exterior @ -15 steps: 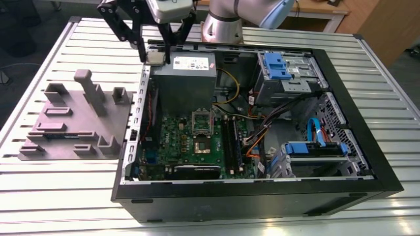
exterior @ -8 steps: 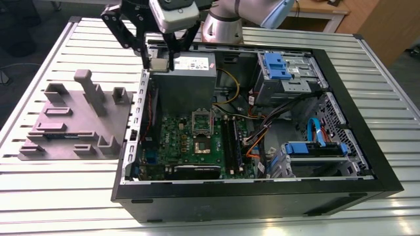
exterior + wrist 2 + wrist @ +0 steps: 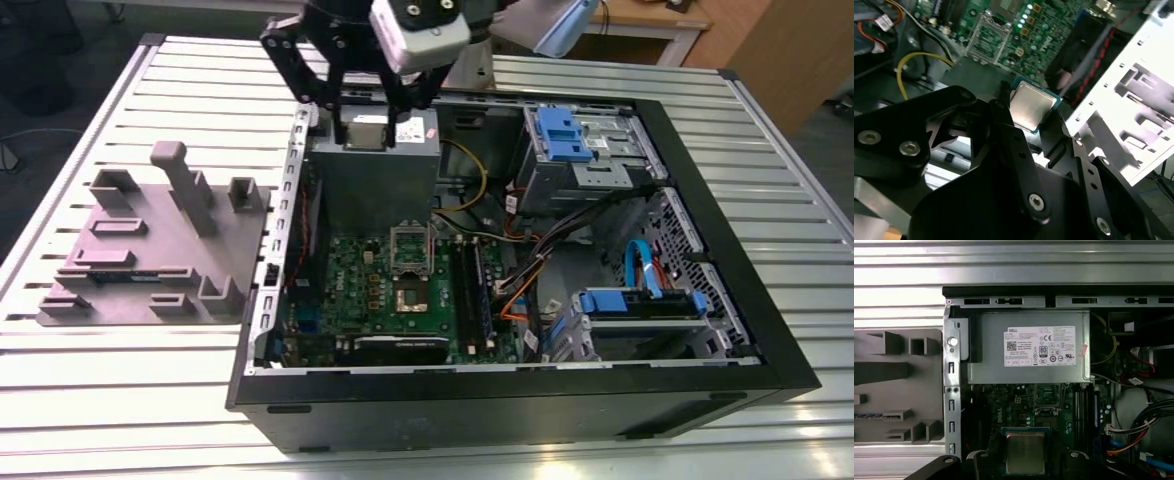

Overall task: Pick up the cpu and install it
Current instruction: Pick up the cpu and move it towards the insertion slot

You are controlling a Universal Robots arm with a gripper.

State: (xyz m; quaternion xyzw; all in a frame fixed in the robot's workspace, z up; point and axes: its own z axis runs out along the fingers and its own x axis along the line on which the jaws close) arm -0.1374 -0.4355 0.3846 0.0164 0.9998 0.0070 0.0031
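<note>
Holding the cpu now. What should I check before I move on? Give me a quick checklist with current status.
1. Grip: ok; the gripper is shut on the cpu by two opposite edges.
2. Chip level: ok; it lies flat in the first wrist view.
3. Over the socket: not ok; it hangs above the power supply.
4. Socket free of cables: ok; the yellow cable keeps off it.
5. Corner orientation match: cannot tell.

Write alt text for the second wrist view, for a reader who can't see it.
The black end effector grips the cpu, a small square chip with a silver top, by two opposite edges. Beyond it lies the green motherboard with its socket, and a yellow cable loops off to one side.
</note>
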